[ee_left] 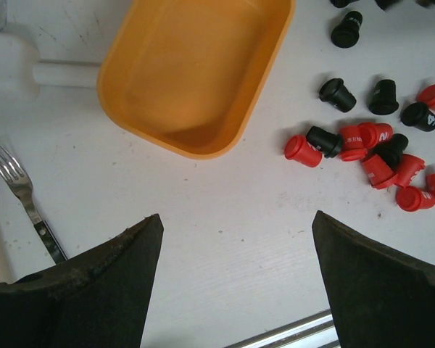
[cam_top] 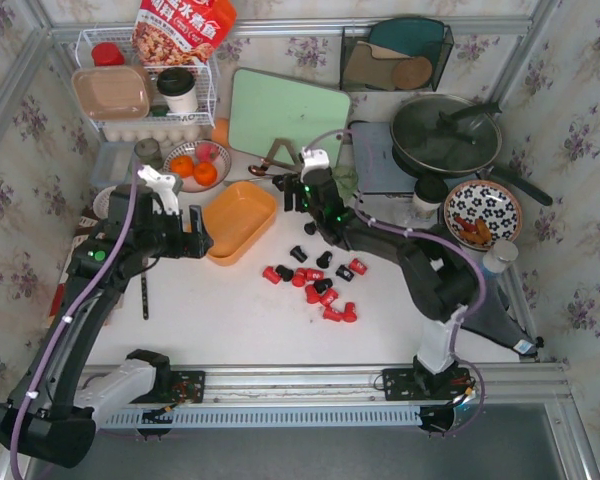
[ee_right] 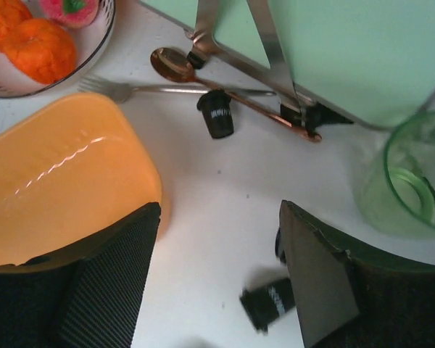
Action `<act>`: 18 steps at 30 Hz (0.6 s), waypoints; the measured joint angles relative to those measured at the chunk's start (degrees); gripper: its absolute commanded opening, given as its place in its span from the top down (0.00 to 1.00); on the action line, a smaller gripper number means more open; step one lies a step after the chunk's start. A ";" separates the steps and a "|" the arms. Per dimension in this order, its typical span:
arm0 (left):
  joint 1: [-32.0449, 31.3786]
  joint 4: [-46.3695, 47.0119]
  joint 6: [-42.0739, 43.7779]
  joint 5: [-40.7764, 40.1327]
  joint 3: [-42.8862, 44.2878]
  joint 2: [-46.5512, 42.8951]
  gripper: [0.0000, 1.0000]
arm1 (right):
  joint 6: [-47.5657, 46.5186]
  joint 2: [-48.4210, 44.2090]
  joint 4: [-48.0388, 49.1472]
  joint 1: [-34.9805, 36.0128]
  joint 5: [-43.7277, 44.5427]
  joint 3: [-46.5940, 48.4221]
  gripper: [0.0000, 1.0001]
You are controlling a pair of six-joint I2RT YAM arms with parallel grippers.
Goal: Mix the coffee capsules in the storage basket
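Note:
The orange-yellow storage basket [cam_top: 242, 220] lies empty on the white table; it also shows in the left wrist view [ee_left: 196, 72] and the right wrist view [ee_right: 65, 181]. Red and black coffee capsules [cam_top: 315, 282] lie scattered on the table right of it, and as a cluster in the left wrist view [ee_left: 377, 156]. My left gripper [cam_top: 204, 244] is open and empty at the basket's left end [ee_left: 235, 221]. My right gripper [cam_top: 292, 200] is open and empty by the basket's right end [ee_right: 217, 206]. One black capsule [ee_right: 268, 304] lies by its right finger, another [ee_right: 217, 116] farther off.
A bowl of oranges [cam_top: 195, 166], a spoon [ee_right: 174, 65], a fork [ee_right: 116, 88] and a green cutting board [cam_top: 288, 115] on a stand lie behind the basket. A green glass [ee_right: 413, 181] stands at right. Another fork [ee_left: 22, 196] lies left. A pan [cam_top: 446, 135] and patterned bowl [cam_top: 482, 212] are far right.

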 measured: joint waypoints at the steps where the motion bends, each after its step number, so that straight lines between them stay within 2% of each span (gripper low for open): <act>1: 0.04 0.00 0.00 0.28 0.00 -0.26 0.14 | -0.28 2.27 -0.55 -0.59 -0.76 2.47 0.29; 6: 0.04 0.00 -0.02 1.20 -0.35 -1.49 0.14 | -1.42 12.28 -4.66 -3.54 -4.92 14.62 0.34; 12: 0.28 0.00 -0.09 2.75 -0.37 -1.60 0.13 | -2.97 23.91 -12.48 -4.66 -9.44 29.88 0.35; 18: 0.92 0.00 -0.26 3.74 -0.37 -1.36 0.13 | -4.11 31.78 -19.61 -4.48 -11.39 40.52 0.35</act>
